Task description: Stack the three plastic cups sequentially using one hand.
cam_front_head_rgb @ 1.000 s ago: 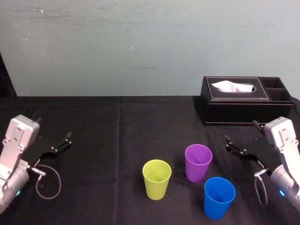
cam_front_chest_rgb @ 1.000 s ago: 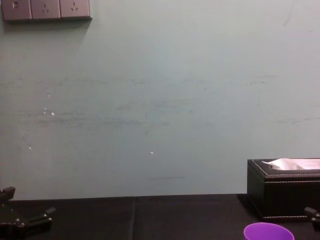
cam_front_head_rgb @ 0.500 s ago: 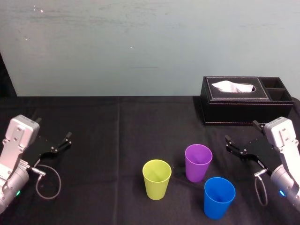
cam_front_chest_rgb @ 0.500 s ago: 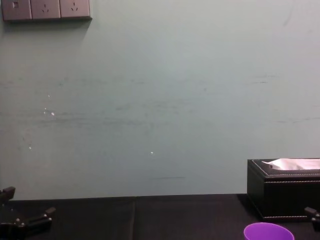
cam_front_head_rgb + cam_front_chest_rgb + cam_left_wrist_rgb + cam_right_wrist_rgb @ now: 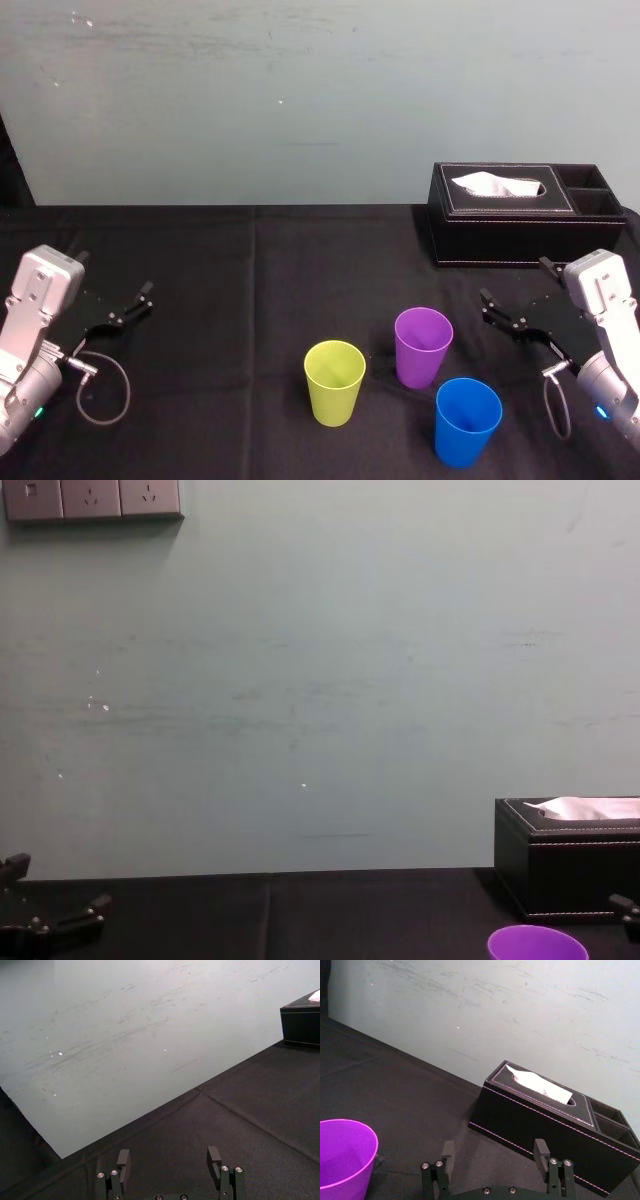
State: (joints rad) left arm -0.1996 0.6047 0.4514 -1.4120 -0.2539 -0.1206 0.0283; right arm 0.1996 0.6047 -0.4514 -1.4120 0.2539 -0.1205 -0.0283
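From the head view, three cups stand upright and unstacked on the black table (image 5: 250, 300), toward its front edge and right of the middle. The green cup (image 5: 334, 382) is leftmost. The purple cup (image 5: 422, 347) stands just beside it, a little farther back. The blue cup (image 5: 467, 421) is closest to the front edge and farthest right, near the purple one. A tissue box (image 5: 525, 213) sits at the back right corner. The left gripper (image 5: 115, 275) hangs by the left edge, fingers spread and holding nothing. The right gripper (image 5: 515, 282) hangs by the right edge, between the box and the blue cup, also spread wide and holding nothing.

The left wrist view looks over bare black cloth to the wall (image 5: 125, 1035). Its two fingers are held well apart, and a corner of the box shows far off.

In the right wrist view the fingers are parted over the cloth. The purple cup is close beside one finger without touching it, and the box lies beyond.

From the chest, the purple cup's rim peeks up at the bottom right, in front of the box. Dark gripper tips show low at both sides, and sockets (image 5: 92, 498) sit on the wall at top left.
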